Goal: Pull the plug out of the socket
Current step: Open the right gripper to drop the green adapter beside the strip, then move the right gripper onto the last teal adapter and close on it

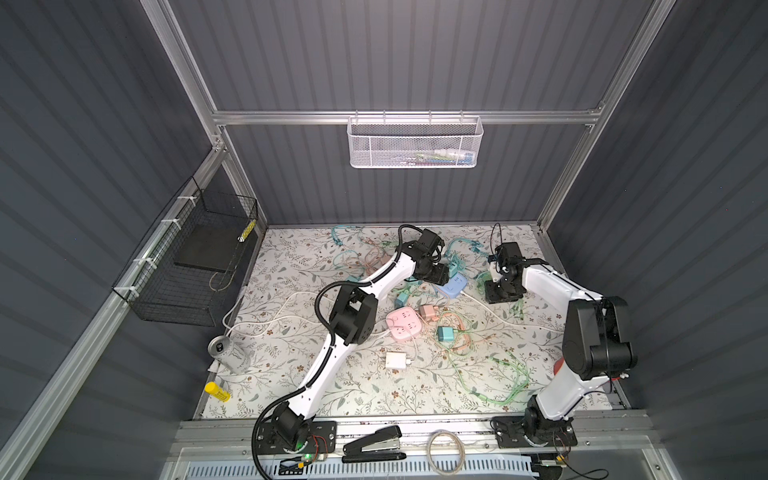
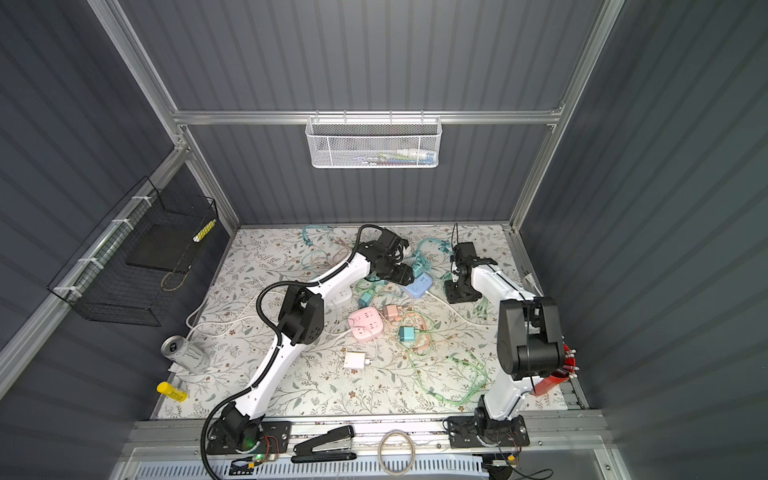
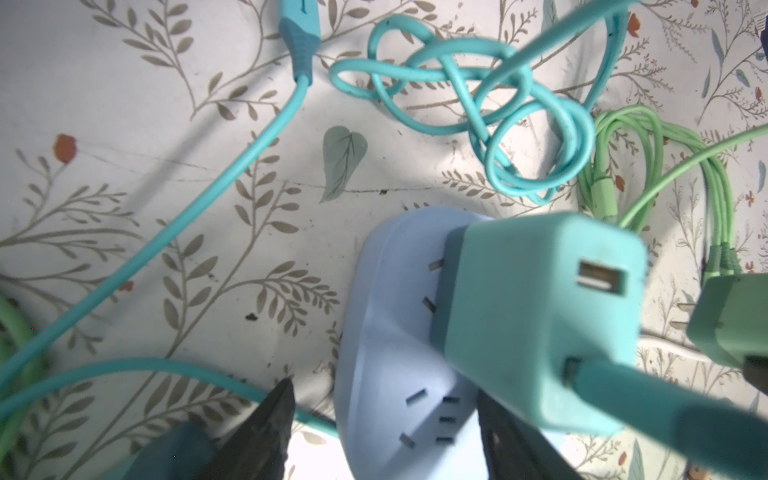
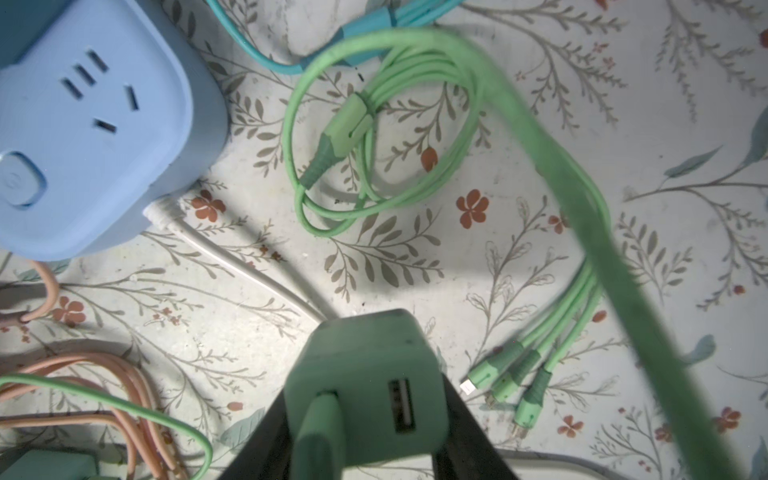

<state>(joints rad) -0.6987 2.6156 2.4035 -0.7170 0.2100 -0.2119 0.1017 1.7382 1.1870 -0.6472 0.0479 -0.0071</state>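
Note:
A pale blue socket cube point(image 1: 453, 286) point(image 2: 417, 286) point(image 3: 399, 353) point(image 4: 83, 137) lies at the back middle of the floral mat. A teal plug point(image 3: 540, 311) with a teal cable sits in its upper face. My left gripper point(image 3: 384, 395) point(image 1: 439, 274) is open and straddles the socket. Mat shows between one finger point(image 3: 270, 424) and the cube, and the teal plug hides most of the other finger. My right gripper point(image 4: 365, 390) point(image 1: 500, 291) is shut on a mint green plug point(image 4: 365, 382) point(image 3: 731, 328). That plug is held beside the socket with its prongs bare.
A pink socket point(image 1: 403, 324), pink plug point(image 1: 428, 311), teal plug point(image 1: 446, 332) and white charger point(image 1: 395, 360) lie nearer the front. Green, teal and pink cables tangle around them. A can point(image 1: 226, 353) lies at the left, and a black wire basket point(image 1: 195, 257) hangs on the left wall.

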